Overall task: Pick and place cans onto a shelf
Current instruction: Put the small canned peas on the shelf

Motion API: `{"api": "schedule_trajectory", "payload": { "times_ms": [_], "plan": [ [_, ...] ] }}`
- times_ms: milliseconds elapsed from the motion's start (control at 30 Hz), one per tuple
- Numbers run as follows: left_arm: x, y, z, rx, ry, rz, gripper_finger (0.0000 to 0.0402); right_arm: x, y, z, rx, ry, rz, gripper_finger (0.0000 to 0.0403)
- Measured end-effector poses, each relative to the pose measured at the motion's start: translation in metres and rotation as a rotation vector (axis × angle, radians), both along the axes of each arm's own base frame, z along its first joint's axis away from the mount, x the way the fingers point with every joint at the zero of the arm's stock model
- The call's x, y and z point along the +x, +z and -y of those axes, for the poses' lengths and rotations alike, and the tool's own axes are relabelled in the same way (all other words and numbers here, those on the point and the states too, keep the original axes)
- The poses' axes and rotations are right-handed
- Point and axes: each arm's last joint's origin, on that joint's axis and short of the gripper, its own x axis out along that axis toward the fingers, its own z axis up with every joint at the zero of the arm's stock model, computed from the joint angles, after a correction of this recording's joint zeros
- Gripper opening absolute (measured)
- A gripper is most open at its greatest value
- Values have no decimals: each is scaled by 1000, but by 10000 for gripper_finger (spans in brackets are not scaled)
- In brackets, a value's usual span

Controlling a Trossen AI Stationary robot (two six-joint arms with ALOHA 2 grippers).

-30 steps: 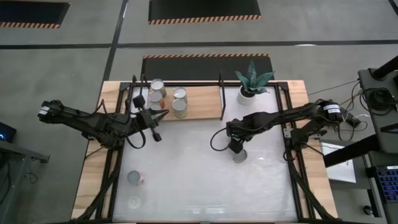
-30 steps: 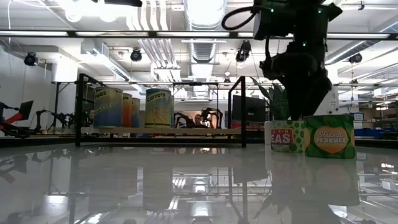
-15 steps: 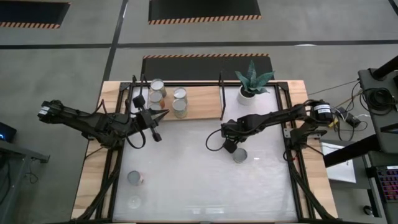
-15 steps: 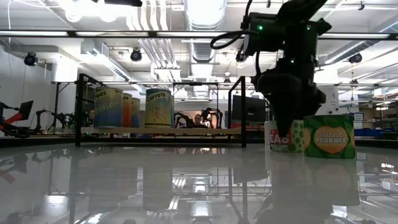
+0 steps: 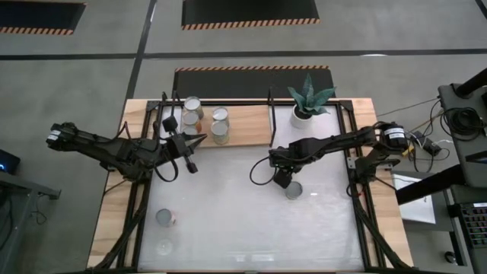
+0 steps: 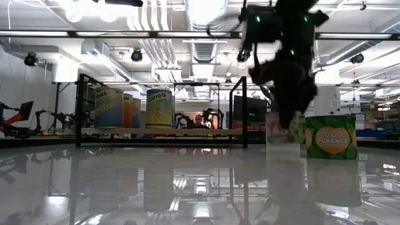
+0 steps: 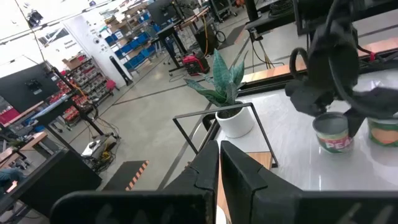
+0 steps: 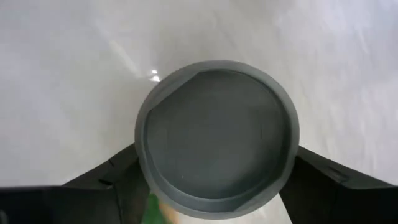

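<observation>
Nearest the front edge of the tabletop point(image 5: 228, 228), on our left side, two cans wait untouched: one can with a pale label point(image 5: 164, 218) and a fainter one point(image 5: 164, 247) just nearer than it. Neither gripper is close to them.

Moving farther in, on the right half, our right gripper point(image 5: 282, 178) has a pea can point(image 7: 330, 132) between its fingers; the right wrist view looks straight down on the can's round grey top point(image 8: 216, 138), with a dark finger on each side, but the jaws are not yet closed on it. In the left wrist view this can appears to stand on the white surface, though we cannot be sure. Just beside it stands a peach can point(image 6: 330, 136), upright on the tabletop.

Level with that, on the left, our left gripper point(image 5: 189, 144) hovers just in front of the shelf point(image 5: 247, 125), its two fingers nearly together and holding nothing.

Farthest back, the shelf carries five upright cans point(image 5: 204, 120) bunched at its left end, leaving bare board to the right. The white plant pot point(image 5: 303, 119) stands just beyond the shelf's right frame.

From the right gripper, that free board lies farther away and slightly left. The pea can's axis is vertical, so we judge it can travel upright once gripped, clearing the peach can and the shelf's black frame.
</observation>
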Motion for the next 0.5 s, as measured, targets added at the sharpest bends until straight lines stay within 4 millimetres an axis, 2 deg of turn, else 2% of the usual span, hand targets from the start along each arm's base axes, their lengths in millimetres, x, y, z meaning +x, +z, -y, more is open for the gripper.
{"api": "schedule_trajectory", "payload": {
  "times_ms": [233, 500],
  "plan": [
    [0, 0, 0, 0, 0, 0, 0, 30, 52, -11, -22, 301, 168, 274],
    [0, 0, 0, 0, 0, 0, 0, 80, 104, 2, -217, 527, 303, 271]
  ]
}}
